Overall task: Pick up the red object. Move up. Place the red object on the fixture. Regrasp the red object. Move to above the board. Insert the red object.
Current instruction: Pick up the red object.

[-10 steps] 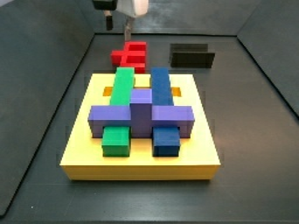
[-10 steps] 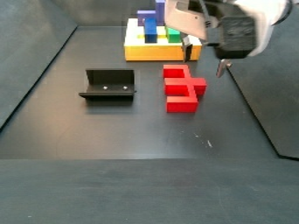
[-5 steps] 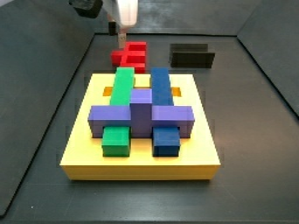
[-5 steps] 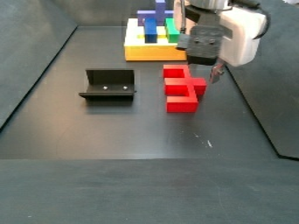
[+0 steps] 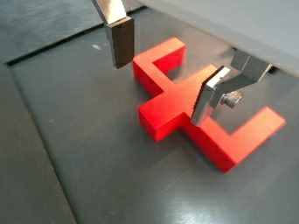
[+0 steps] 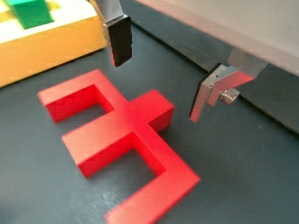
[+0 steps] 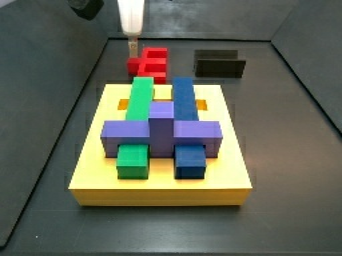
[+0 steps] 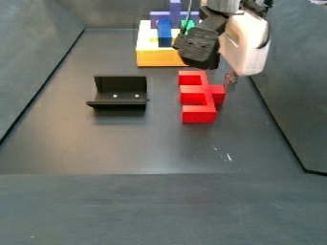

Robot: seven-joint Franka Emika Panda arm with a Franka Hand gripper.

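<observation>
The red object (image 8: 198,96) lies flat on the dark floor beside the fixture (image 8: 118,93), and a side view shows the red object (image 7: 151,63) just beyond the board's far edge. My gripper (image 8: 217,71) hangs open a little above it. In both wrist views the red object (image 5: 198,114) (image 6: 117,136) fills the floor under the gripper (image 5: 167,70) (image 6: 163,68). Neither finger touches the piece; one finger (image 5: 121,42) is off to its side, the other (image 5: 212,94) hangs over its middle. Nothing is held.
The yellow board (image 7: 160,175) carries green (image 7: 136,120), blue (image 7: 185,120) and purple (image 7: 160,133) blocks. A corner of the board (image 6: 52,48) shows close to the red object in a wrist view. The fixture (image 7: 219,65) stands beside the red object. Sloped dark walls enclose the floor.
The gripper has turned about its wrist and come down slightly toward the red object, staying open. The red object has not moved.
</observation>
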